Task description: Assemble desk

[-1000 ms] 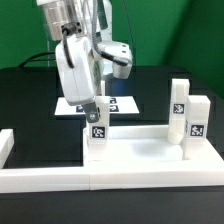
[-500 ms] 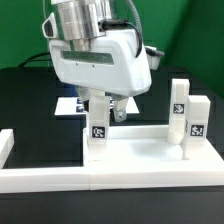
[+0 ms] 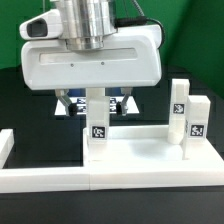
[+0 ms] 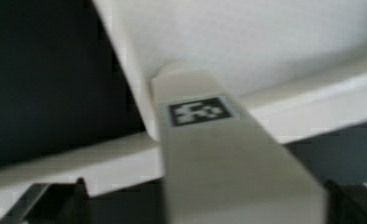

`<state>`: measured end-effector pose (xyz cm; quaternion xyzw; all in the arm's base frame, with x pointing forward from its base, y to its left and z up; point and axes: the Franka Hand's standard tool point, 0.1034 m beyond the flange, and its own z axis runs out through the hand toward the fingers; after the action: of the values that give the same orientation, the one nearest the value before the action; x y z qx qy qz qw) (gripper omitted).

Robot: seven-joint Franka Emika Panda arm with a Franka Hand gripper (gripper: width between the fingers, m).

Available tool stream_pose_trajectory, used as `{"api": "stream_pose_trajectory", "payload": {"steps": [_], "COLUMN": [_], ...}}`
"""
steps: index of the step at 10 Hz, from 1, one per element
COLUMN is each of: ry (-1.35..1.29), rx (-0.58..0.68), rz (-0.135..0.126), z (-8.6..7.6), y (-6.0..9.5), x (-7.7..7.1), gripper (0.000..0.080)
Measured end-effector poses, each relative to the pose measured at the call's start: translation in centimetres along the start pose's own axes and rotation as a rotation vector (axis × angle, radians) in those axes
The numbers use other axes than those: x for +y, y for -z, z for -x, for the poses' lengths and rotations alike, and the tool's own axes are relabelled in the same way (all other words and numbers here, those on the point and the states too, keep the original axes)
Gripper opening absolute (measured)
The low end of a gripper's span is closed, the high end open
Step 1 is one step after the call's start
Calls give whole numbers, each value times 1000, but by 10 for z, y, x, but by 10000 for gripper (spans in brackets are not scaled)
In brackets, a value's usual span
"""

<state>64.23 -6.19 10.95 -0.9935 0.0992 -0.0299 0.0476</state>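
Gripper (image 3: 98, 112) turned, above leg (image 3: 97, 138), tabletop (image 3: 140, 152)

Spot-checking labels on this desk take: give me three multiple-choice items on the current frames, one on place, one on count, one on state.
1. Where is the gripper in the exterior view?
A. Above the leg on the tabletop's left corner
B. Above the two legs at the right
C. Over the bare table in front

2. How many legs stand upright in the exterior view?
A. One
B. Three
C. Five

3. What is the state of the left leg?
A. Lying flat
B. Lifted clear of the tabletop
C. Upright on the tabletop

Key: 1 A, the fingers hang straight over that leg. 2 B, one at the left plus a taller leg and a front leg at the right. 3 C, it stands vertical on the tabletop's corner.
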Motion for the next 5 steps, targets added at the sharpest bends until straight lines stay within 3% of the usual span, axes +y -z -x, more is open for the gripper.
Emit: {"api": "stream_pose_trajectory", "payload": {"steps": [1, 4, 5], "ry": [-23, -137, -186], "rx": [0, 1, 1], "rz": [0, -1, -1], "z": [0, 0, 0], "y": [0, 0, 0], "x": [-1, 0, 0], "gripper": [648, 289, 289]}}
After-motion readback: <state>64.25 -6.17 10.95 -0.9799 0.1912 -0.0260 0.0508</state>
